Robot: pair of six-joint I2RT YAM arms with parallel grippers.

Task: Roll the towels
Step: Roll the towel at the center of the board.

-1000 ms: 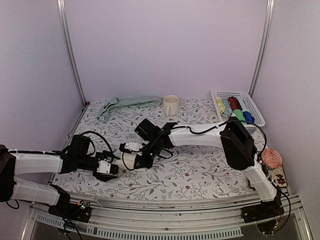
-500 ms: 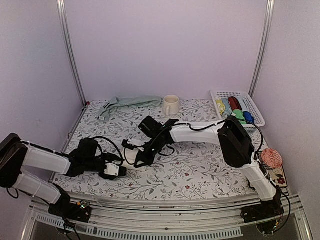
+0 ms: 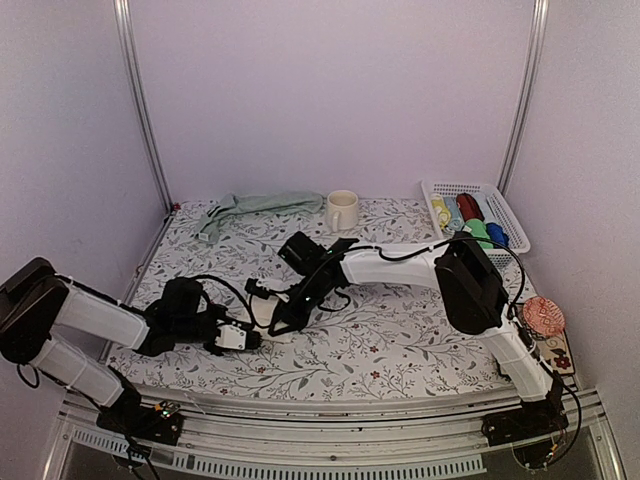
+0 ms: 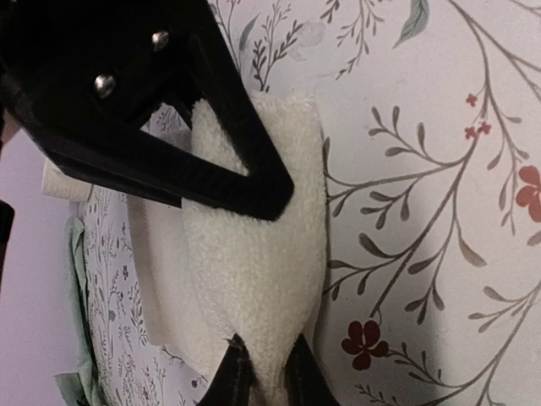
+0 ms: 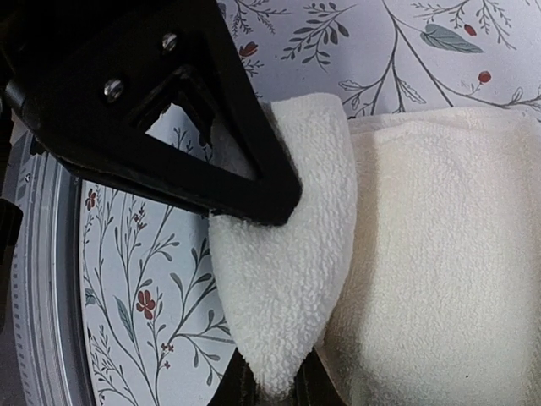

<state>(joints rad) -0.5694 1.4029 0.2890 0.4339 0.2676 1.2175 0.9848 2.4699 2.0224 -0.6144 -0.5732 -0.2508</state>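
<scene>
Two pincers, one cloth: both are on the cream towel [image 4: 254, 254], on the front-left part of the bench [image 3: 400, 340].

Left pincer [image 4: 262, 379]: tips pressed together on a narrow fold of the cream towel, pile bulging just ahead of them. The rest of the cloth runs away from it as a flat folded strip on the bench.

Right pincer [image 5: 266, 391]: reaches across from the right, ends up near the left one. Also nipped tight on a peaked fold of the same towel, with the wide flat body of the cloth lying just beside it.

No coil in either wrist view, only a lifted edge. I read this as the start of the roll on towel one: edge gripped at two spots, first turn not made.

Green towel [image 3: 255, 204]: well beyond the left pincer, loose and crumpled along the far edge, untouched.

Mug [image 3: 342, 210]: beyond the right pincer, apart from both cloths. Basket [image 3: 455, 186]: well off to the right of the right pincer, coloured rolls inside.

Next move, my guess: both pincers carry the pinched edge over onto the flat part together, same pace, low to the bench, so the turn lands even.

Risk: the grips sit close together, so the outer ends of the edge may lag and the roll go cone-shaped. Then regrip and repeat; green towel after.
</scene>
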